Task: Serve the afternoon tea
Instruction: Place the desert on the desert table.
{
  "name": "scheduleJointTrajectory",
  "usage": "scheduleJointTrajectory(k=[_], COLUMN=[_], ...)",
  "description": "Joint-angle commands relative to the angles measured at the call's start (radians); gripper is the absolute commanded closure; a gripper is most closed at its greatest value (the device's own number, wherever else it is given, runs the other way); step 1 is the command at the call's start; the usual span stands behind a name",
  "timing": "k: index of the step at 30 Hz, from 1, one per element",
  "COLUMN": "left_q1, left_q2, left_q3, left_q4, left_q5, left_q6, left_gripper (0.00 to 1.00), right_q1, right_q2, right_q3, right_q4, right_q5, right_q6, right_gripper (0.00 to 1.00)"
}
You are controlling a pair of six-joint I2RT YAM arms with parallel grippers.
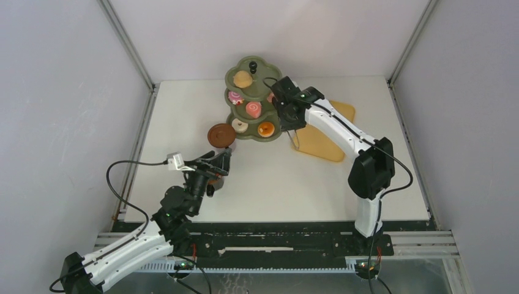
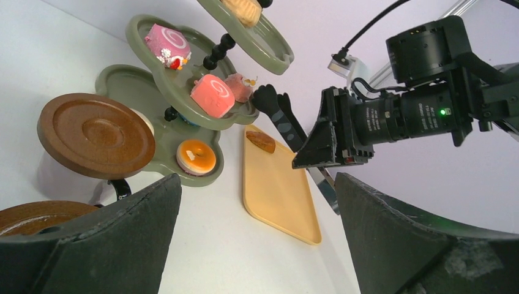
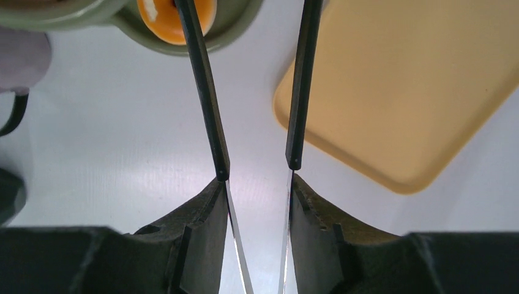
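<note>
The olive-green stand [image 1: 229, 78] with its black knob [image 1: 252, 64] is at the table's back middle. It carries a brown bun [image 1: 243, 78], pink swirl cakes [image 1: 235, 97] and donuts [image 1: 265, 128]. My right gripper [image 1: 291, 119] is beside the stand's right side, shut on the black tongs [image 3: 205, 92]. The tongs' tips [image 2: 275, 107] reach the middle tier by a pink cake [image 2: 238, 87]. A brown saucer [image 1: 220, 135] is at the stand's front left. My left gripper [image 1: 219, 162] is open and empty just in front of it.
The flat orange-yellow tray [image 1: 327, 138] lies right of the stand with one brown bun [image 2: 261, 141] on its far end. A second brown round piece [image 2: 30, 217] shows under my left finger. Grey walls close in the table on three sides.
</note>
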State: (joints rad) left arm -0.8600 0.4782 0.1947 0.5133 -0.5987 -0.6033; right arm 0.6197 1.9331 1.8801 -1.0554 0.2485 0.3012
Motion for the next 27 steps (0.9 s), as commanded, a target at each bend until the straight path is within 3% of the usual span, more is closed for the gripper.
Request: scheduleJointTrajectory(k=[1,9,16,22,27], left_q1=[-0.004,-0.004,-0.004,-0.004,-0.004], left_q2=[-0.004,-0.003,0.038,0.083,0.136], left_q3=[0.071,0.09,0.105,0.122,0.129], left_q4=[0.013,-0.019,-0.026,-0.017,0.025], left_q5=[0.004,0.019,0.06,0.084,0.095], left_q6=[0.002,0.011,0.003,-0.001,0.0], left_gripper=[0.0,0.0,0.0,0.0,0.0], right_q1=[0.013,-0.014,-0.149,-0.269,-0.335], right_q2=[-0.128,-0.299,-0.329,-0.216,-0.024], right_q3=[-0.082,-0.327,-0.45,-0.398,-0.203], right_q4=[0.072,0.147,0.216,0.258,0.244], right_q5=[0.02,0.023,-0.032,-0.076,-0.084], right_q6=[0.023,0.056,0.045,0.008,-0.021], right_gripper=[0.54,0.55,0.57,0.58,0.59])
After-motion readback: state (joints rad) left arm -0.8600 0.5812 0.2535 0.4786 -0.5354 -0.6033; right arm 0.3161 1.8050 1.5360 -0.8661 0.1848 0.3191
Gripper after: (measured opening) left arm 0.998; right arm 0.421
